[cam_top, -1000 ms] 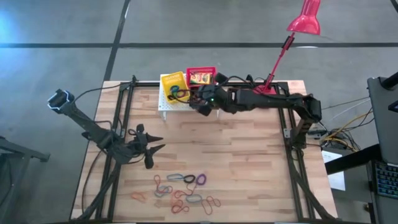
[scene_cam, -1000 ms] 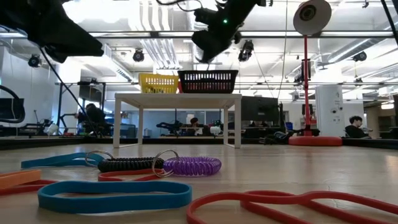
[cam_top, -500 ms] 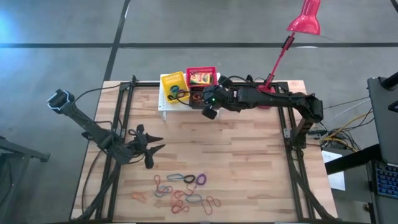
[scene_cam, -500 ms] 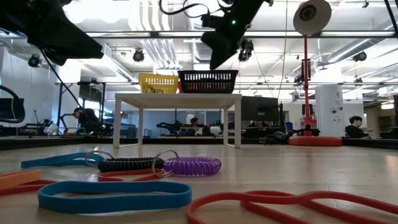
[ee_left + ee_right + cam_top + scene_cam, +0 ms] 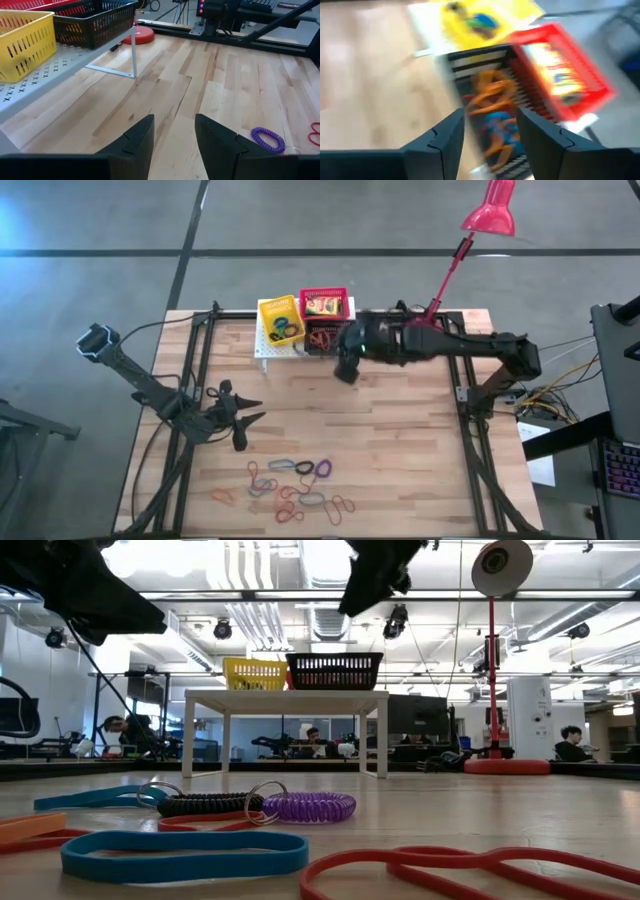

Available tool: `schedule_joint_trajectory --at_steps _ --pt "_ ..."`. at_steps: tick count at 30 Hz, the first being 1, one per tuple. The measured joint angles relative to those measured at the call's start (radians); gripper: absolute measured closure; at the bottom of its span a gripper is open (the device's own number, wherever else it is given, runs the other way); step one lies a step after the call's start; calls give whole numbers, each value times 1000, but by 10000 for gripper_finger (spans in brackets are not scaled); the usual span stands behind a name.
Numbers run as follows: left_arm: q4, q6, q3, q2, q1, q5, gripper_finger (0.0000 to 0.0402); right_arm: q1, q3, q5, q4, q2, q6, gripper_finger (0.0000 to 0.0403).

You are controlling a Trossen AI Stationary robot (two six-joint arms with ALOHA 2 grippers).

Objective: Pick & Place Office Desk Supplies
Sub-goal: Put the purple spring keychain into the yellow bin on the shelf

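The left hand [image 5: 243, 425] hangs over the left half of the wooden counter [image 5: 400, 440], its fingers spread with nothing between them, high up and behind the loose pile of elastic loops [image 5: 298, 487]. That pile lies near the front edge: red, orange and blue bands, with a black coil loop [image 5: 205, 804] and a purple coil loop [image 5: 308, 806] touching end to end.

At the back stands a low white shelf [image 5: 60, 65] carrying a yellow mesh basket [image 5: 281, 320], a black mesh basket [image 5: 322, 338] and a red mesh basket [image 5: 324, 302]. The black one already holds orange and blue loops [image 5: 492, 107]; the red one holds a crayon box [image 5: 555, 62].

The right hand [image 5: 346, 368] is beside the black basket, over the counter at the shelf's edge, fingers spread and holding nothing. This looks like the end of a drop-off.

Many loops are still unsorted, so the task seems under halfway. The next move probably calls for a reach to the pile and a low, careful pinch on a single thin band lying flat among the others.

The red desk lamp [image 5: 490, 208] stands at the far right.
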Motion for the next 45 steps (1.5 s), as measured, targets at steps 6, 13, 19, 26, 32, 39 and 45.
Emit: schedule_joint_trajectory --at_steps 6,13,19,26,32,39,45 --pt "1 0 0 0 0 0 254 189 -152 -3 113 -27 39 223" --pt "1 0 0 0 1 -1 254 396 -416 -11 442 -15 128 223" --pt "3 0 0 0 4 -15 254 500 -629 -14 775 -14 237 223" --pt "20 0 -1 0 9 -22 254 517 -730 -241 1041 121 264 225" --pt "25 1 -1 1 16 -22 254 516 -647 -370 1068 290 7 227" --pt "35 2 -1 3 23 -22 254 489 -487 -422 908 379 -294 241" --pt "45 5 0 10 31 -22 254 423 -375 -599 727 432 -372 255"
